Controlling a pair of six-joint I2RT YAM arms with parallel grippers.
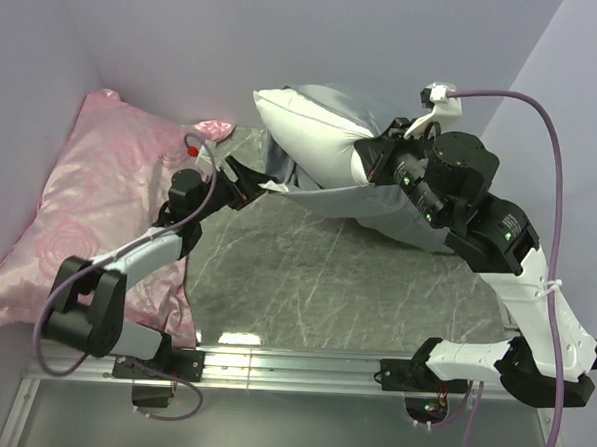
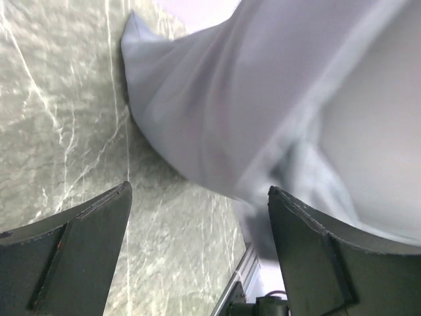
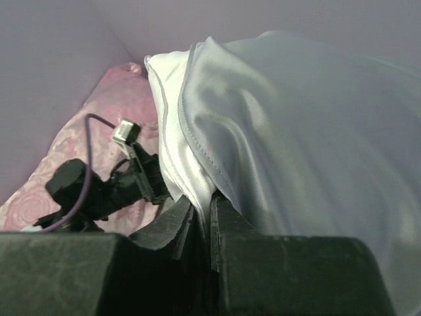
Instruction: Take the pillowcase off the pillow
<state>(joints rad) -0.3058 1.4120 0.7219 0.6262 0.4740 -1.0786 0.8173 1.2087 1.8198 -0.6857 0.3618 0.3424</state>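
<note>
The white pillow (image 1: 308,129) is held up off the table at the back, its bare corner pointing left. The grey pillowcase (image 1: 399,217) still covers its right and lower part and sags onto the table. My right gripper (image 1: 370,159) is shut on a pinch of the pillow's white fabric (image 3: 172,141), with the pillowcase's stitched hem (image 3: 197,141) lying just beside the jaws (image 3: 207,209). My left gripper (image 1: 260,184) stands open at the pillowcase's lower left edge. In the left wrist view the grey cloth (image 2: 217,99) hangs ahead of the fingers (image 2: 99,227), with only table between them.
A pink rose-patterned pillow (image 1: 89,203) lies along the left wall, under the left arm. The dark marbled tabletop (image 1: 326,275) spreads in front of the lifted pillow. Purple walls close in at left, back and right. A metal rail (image 1: 301,364) runs along the near edge.
</note>
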